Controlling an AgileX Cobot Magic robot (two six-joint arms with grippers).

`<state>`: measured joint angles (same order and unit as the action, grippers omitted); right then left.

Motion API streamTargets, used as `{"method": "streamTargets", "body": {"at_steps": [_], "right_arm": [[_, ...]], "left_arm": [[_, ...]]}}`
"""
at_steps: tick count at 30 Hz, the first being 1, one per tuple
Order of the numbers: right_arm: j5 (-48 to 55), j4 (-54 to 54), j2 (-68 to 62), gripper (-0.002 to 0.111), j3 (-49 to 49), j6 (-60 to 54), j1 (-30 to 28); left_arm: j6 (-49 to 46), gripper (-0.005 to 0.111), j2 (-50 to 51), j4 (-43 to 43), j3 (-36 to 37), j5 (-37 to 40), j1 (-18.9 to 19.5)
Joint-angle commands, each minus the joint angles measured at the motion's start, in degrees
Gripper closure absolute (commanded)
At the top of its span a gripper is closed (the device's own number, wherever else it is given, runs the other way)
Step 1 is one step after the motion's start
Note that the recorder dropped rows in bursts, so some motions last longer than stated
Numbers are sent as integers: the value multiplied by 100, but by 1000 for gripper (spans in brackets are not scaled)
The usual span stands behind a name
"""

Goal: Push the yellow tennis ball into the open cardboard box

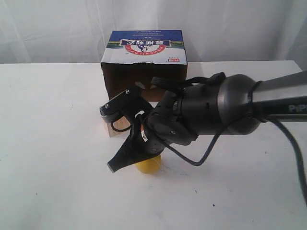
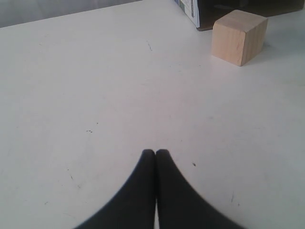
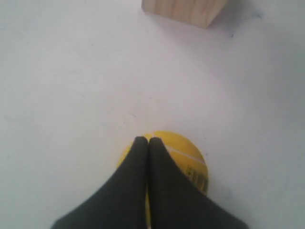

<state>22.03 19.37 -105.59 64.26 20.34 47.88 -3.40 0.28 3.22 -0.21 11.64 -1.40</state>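
Note:
The yellow tennis ball [image 1: 151, 166] lies on the white table in front of the open cardboard box [image 1: 144, 45], whose dark opening faces the ball and is mostly hidden by the arm. My right gripper [image 1: 115, 166] reaches in from the right. It is shut, and its black fingertips rest over the ball's top. In the right wrist view the ball [image 3: 187, 153] shows its dark printing beneath the right gripper [image 3: 146, 139]. My left gripper [image 2: 155, 151] is shut over bare table and holds nothing. I cannot find it in the exterior view.
A pale wooden cube [image 1: 109, 129] stands between the ball and the box's left corner, half hidden by the arm. The cube [image 2: 238, 37] sits beside the box corner [image 2: 190, 8] in the left wrist view. The cube's edge [image 3: 183, 9] shows beyond the ball.

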Motion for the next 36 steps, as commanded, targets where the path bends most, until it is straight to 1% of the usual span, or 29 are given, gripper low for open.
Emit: {"method": "streamTargets", "body": {"at_steps": [1, 13, 25, 36], "right_arm": [[183, -52, -172, 108, 28, -58, -58], [613, 14, -172, 108, 28, -58, -58], [861, 126, -172, 108, 28, -58, -447], [825, 321, -161, 108, 28, -58, -797]], "left_arm": [[43, 107, -28, 24, 21, -8, 16], [43, 107, -28, 24, 21, -8, 16], [43, 107, -28, 24, 21, -8, 16], [43, 107, -28, 24, 21, -8, 16]]}}
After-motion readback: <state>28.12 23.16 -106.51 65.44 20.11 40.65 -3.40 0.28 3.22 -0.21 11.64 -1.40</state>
